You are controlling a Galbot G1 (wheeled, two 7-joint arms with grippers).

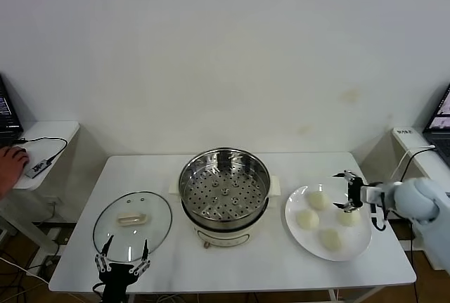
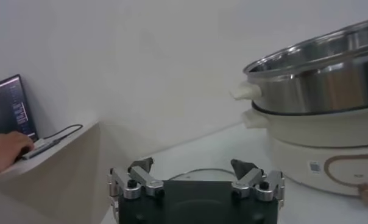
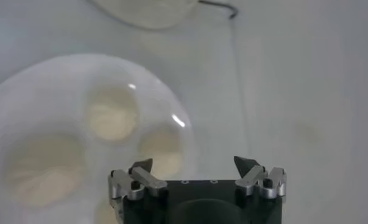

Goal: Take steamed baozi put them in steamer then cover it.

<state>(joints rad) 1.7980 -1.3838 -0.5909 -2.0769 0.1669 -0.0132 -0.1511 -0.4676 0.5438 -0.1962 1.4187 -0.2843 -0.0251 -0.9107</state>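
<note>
The steamer (image 1: 225,190) stands mid-table, a shiny steel pot on a white base with its perforated tray bare; it also fills one side of the left wrist view (image 2: 318,79). Its cover (image 1: 132,222), clear glass with a cream handle, lies flat to the steamer's left. My left gripper (image 1: 124,256) hovers open at the cover's near rim (image 2: 196,175). Several steamed baozi (image 1: 307,218) sit on a white plate (image 1: 362,243) to the right. My right gripper (image 1: 346,192) hangs open just above the plate's right part, over one baozi (image 3: 161,152), holding nothing.
A low side table at far left carries a laptop, a cable and a person's hand (image 1: 8,166). Another laptop (image 1: 441,117) and a white cable sit at far right. The table's front edge runs just below the left gripper.
</note>
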